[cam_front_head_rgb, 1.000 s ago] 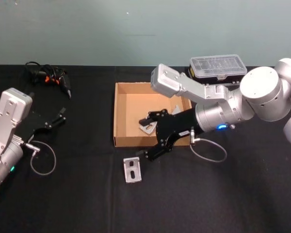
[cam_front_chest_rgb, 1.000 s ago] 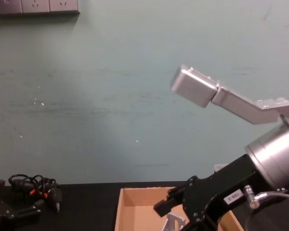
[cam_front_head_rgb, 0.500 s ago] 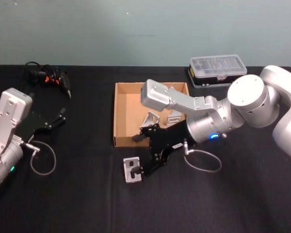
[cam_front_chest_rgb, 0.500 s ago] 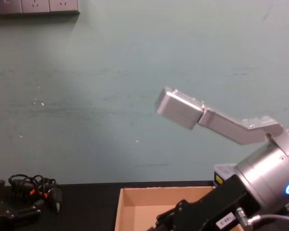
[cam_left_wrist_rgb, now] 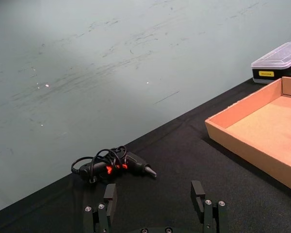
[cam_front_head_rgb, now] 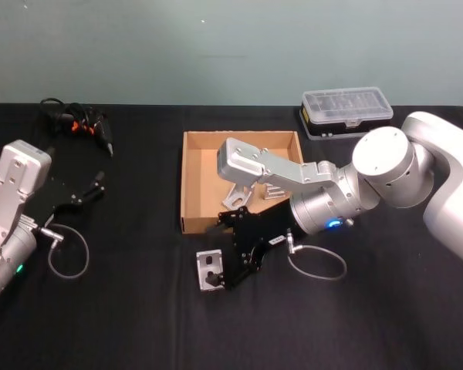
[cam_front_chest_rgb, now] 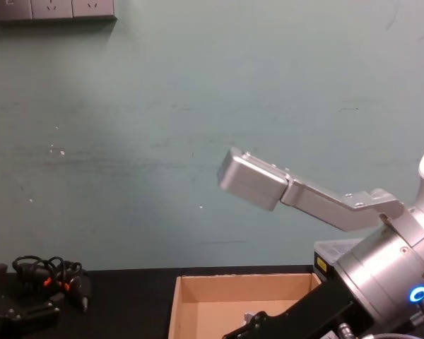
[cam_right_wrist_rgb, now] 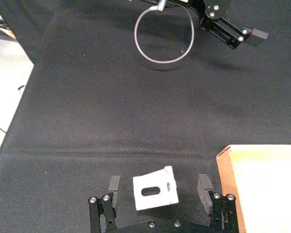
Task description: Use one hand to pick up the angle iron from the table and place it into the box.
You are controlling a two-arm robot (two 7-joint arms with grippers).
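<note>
A silver angle iron point(cam_front_head_rgb: 209, 271) with slotted holes lies on the black table point(cam_front_head_rgb: 123, 308), just in front of the box's front left corner. My right gripper point(cam_front_head_rgb: 221, 258) is open and low over it. In the right wrist view the angle iron point(cam_right_wrist_rgb: 155, 194) sits between the two fingers point(cam_right_wrist_rgb: 114, 185), apart from both. The tan cardboard box point(cam_front_head_rgb: 187, 185) holds two more angle irons point(cam_front_head_rgb: 240, 192) near its middle. My left gripper point(cam_front_head_rgb: 92, 187) is parked open at the left side of the table.
A black case with a clear lid point(cam_front_head_rgb: 347, 108) stands behind the box at the right. A black tool with a coiled cable point(cam_front_head_rgb: 77, 122) lies at the far left. A grey cable loop point(cam_front_head_rgb: 320, 264) hangs from my right wrist.
My right gripper left the box and swung forward and left, coming down over the angle iron on the table. An angle iron now lies in the box where it was. The left arm has not moved.
</note>
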